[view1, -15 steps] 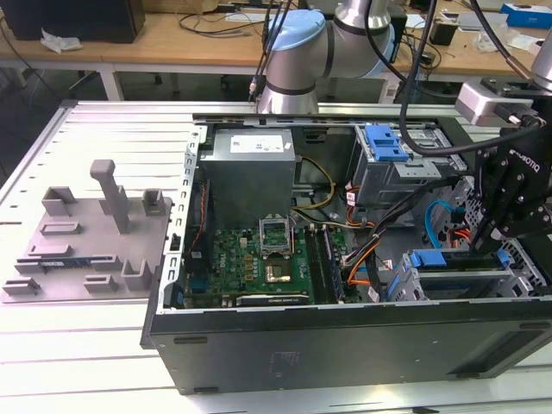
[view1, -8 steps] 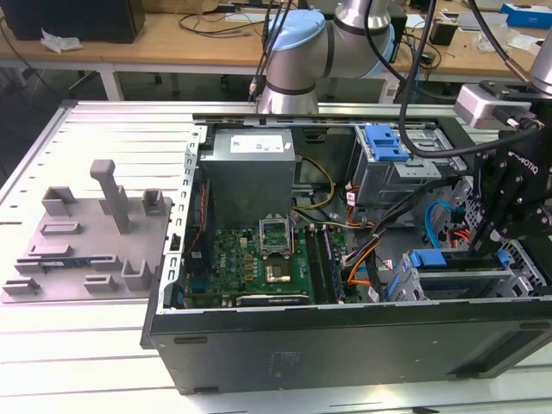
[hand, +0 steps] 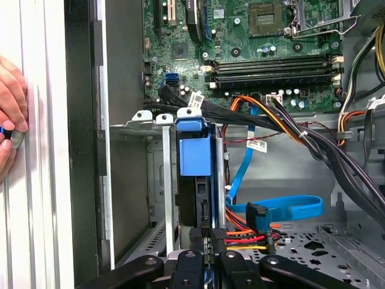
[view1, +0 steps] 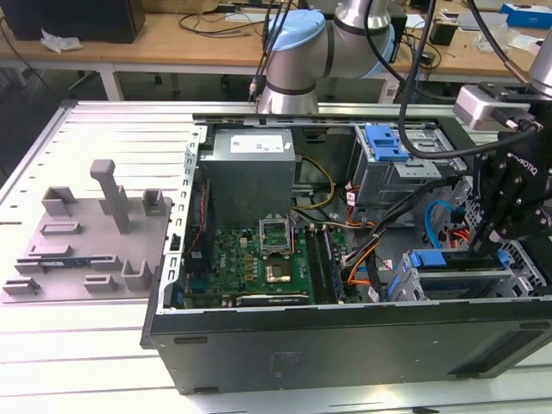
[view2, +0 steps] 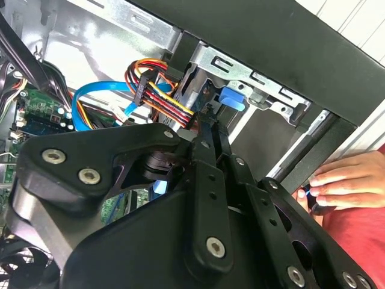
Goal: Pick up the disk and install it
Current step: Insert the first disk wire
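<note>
Hand grips the blue-framed disk upright in cage; cable tag unreadable.

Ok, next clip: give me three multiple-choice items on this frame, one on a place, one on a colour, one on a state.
1. Where is the silver metal disk in its blue plastic carrier?
A. in the silver metal drive cage
B. flat on the green motherboard
C. on the grey plastic fixture

2. What colour is the flat data cable beside that cage?
A. red
B. white
C. blue

3. How is the black computer case?
A. closed
B. lying with its side open
C. upside down

Answers:
1 A: the carrier sits between the cage's rails.
2 C: it shows blue in the first wrist view.
3 B: its insides lie bare in the exterior view.
</note>
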